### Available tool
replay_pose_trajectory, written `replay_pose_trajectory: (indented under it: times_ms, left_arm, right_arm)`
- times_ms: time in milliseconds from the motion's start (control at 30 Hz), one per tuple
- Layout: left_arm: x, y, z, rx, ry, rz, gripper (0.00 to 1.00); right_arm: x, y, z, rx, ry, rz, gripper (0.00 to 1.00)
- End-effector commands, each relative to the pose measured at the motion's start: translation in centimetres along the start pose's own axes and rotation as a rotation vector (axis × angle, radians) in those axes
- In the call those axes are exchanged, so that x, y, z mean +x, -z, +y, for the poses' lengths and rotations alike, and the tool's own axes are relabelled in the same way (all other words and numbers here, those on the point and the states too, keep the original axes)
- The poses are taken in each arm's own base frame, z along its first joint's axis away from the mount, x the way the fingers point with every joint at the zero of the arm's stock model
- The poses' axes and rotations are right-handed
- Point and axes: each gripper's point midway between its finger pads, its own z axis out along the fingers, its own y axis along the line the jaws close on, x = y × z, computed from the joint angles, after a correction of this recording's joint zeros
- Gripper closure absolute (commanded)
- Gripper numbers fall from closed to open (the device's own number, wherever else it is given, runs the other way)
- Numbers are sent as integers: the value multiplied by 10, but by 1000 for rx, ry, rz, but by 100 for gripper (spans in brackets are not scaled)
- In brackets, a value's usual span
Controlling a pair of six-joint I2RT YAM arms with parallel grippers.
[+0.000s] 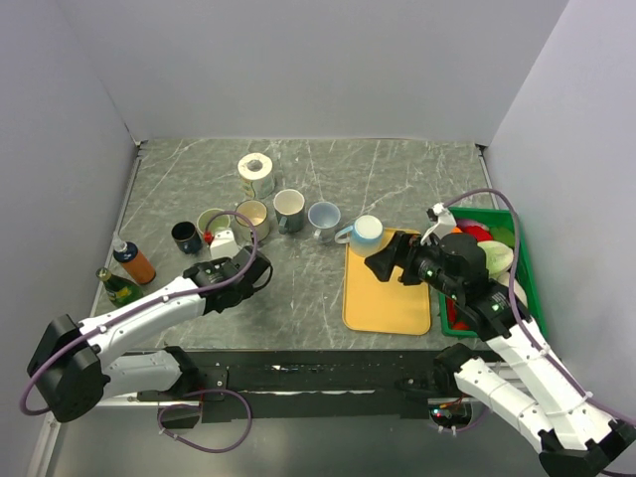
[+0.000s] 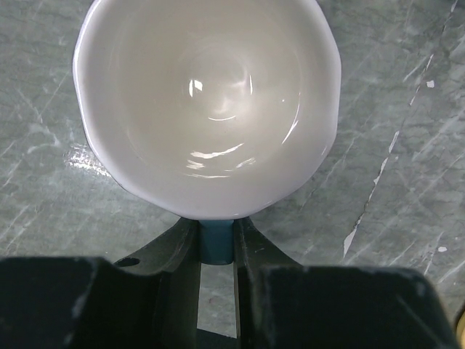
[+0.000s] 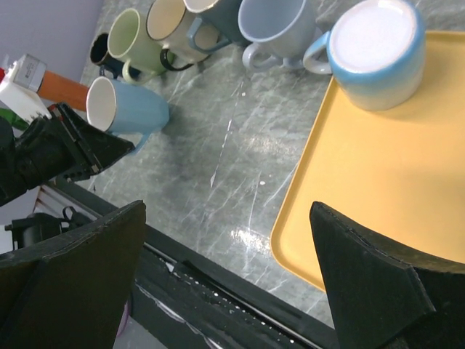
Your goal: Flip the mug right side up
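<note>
1. My left tool [image 2: 216, 234] is closed narrow on the blue handle [image 2: 216, 246] of the mug [image 2: 207, 94]. Only the left wrist view shows this: both fingers press the handle's sides, and the mug's white inside faces the lens.
2. The right wrist view gives the outside instead. The mug [image 3: 138, 109] is pale blue and lies on its side, its mouth turned toward my left tool [image 3: 109, 149]. I cannot tell whether its wall rests on the table [image 3: 240, 145].
3. From the top view my left tool [image 1: 248, 268] reaches in just short of the row of mugs [image 1: 288, 211], but the wrist covers the held mug, so I cannot make it out there.
4. My right tool [image 3: 229, 291] is spread wide with nothing between its fingers.
5. The top view places my right tool [image 1: 390, 266] over the yellow tray [image 1: 388, 303], near a second blue mug [image 1: 368, 231] standing on the tray's far corner.
6. Only the top view shows the green bin [image 1: 524, 260] at the right and the paper roll [image 1: 255, 169]; the two bottles [image 1: 132, 261] also show in the right wrist view.
</note>
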Motion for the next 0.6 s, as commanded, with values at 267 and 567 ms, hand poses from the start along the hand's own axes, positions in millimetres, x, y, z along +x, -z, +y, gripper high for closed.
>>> replay_pose_trajectory:
  times_ms: [267, 567]
  left_arm:
    - [-10, -11, -5, -13, -3, -60, 99]
    - [-1, -20, -2, -29, -24, -27, 81]
  right_arm:
    - [29, -23, -6, -6, -34, 112, 0]
    - [28, -27, -26, 105, -34, 101, 0]
